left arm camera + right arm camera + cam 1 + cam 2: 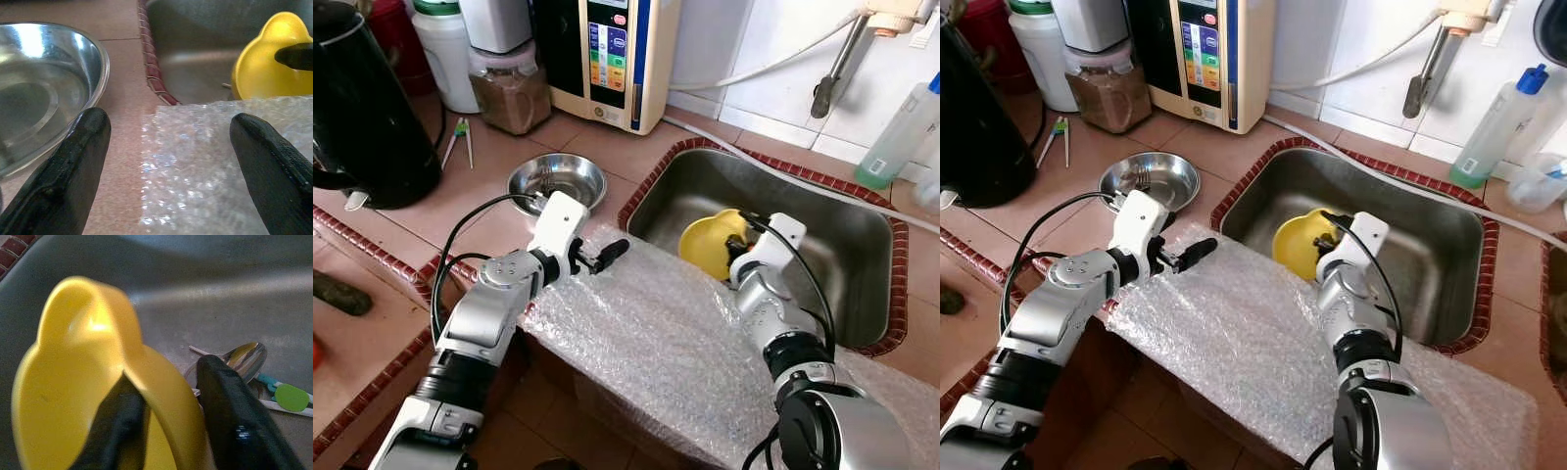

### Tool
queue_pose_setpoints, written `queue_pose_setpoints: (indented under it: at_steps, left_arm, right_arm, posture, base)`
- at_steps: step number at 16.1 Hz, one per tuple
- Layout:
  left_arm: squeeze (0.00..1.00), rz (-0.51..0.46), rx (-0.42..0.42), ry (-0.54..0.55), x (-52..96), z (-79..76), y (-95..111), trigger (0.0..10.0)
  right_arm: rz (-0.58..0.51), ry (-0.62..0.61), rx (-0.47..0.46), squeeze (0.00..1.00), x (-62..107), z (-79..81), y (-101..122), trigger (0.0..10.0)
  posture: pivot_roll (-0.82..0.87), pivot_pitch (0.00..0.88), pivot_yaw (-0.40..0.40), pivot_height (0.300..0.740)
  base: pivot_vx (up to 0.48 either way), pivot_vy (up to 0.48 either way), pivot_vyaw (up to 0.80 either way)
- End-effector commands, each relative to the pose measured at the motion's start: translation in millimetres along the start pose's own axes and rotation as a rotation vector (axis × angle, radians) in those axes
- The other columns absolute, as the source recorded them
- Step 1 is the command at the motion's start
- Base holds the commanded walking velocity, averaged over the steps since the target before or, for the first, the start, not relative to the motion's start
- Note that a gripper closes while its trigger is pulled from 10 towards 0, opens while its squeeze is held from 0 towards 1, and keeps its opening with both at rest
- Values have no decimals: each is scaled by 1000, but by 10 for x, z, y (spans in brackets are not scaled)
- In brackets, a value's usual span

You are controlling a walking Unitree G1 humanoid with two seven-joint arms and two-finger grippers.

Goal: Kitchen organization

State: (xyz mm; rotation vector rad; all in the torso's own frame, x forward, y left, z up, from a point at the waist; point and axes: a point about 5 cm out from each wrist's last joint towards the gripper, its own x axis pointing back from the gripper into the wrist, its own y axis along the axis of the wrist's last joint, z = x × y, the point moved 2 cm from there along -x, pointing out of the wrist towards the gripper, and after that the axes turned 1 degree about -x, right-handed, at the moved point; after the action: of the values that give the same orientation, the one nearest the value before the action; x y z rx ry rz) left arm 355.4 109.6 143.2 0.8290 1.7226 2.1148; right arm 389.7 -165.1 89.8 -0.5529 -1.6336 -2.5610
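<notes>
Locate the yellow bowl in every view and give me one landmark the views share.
Left eye view: yellow bowl in the sink's near left part, at the right gripper.
Right eye view: same spot, beside the bubble wrap.
Left wrist view: upper right, beyond the wrap's edge.
Right wrist view: close up, rim between the fingers.
Shared landmark: the steel sink.

A black electric kettle (362,108) stands at the far left of the tiled desk (597,147). Behind it are a white canister with a green lid (440,49) and a jar of brown powder (511,93). A cream water purifier (607,54) stands against the wall, and a clear bottle with a blue cap (1494,122) is beside the tap (832,73).
</notes>
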Motion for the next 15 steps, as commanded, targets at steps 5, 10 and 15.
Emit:
queue_pose_setpoints:
  at_steps: [5,10,15]
  left_arm:
    - [1000,5,14,48,-8,112,-37,10000]
    - [1000,-9,-4,75,-31,160,-10,10000]
    - [1000,-91,-24,228,-11,349,190,10000]
  right_arm:
    - [85,147,-186,1000,-16,181,6,10000]
    - [-59,131,-25,1000,-27,135,227,10000]
    - [-54,220,-82,1000,-18,296,256,10000]
  posture:
    - [57,38,4,740]
    - [54,33,-5,740]
    - [69,40,-12,740]
  base:
    - [0,0,0]
    - [0,0,0]
    - [0,0,0]
